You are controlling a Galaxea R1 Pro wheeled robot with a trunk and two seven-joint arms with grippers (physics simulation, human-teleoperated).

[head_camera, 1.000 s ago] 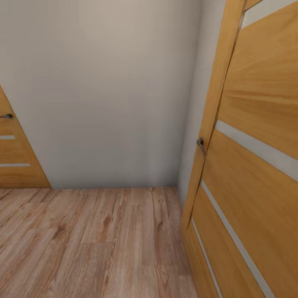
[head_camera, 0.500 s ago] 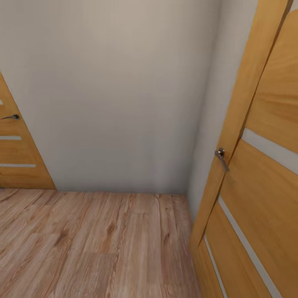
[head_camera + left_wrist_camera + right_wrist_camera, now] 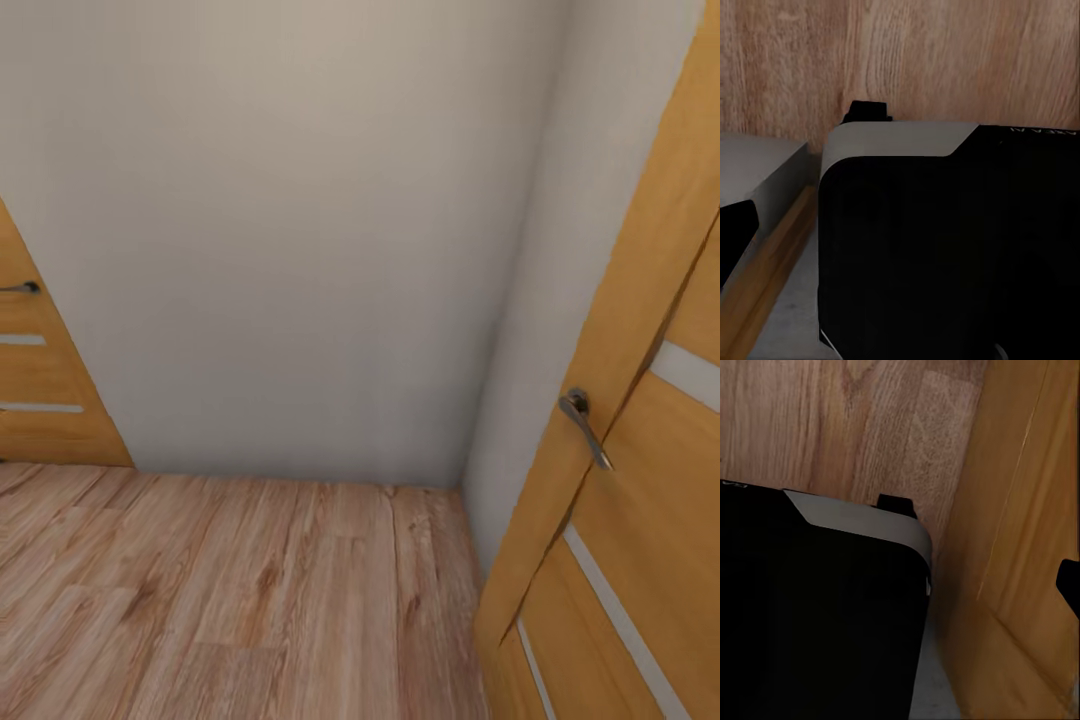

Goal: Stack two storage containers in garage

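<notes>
Your robot faces a white wall corner [image 3: 300, 250] with the honey-wood door [image 3: 640, 480] just beside its right; turning carelessly could clip that door. You cannot tell the fingers' state, and the storage containers are nowhere visible on this wood-plank floor [image 3: 230, 600].

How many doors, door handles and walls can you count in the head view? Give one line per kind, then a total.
Honey-wood doors: 2, left door and right door
Metal door handles: 2, left handle and right handle
White-grey walls: 2, facing wall and side wall
Total: 6
</notes>
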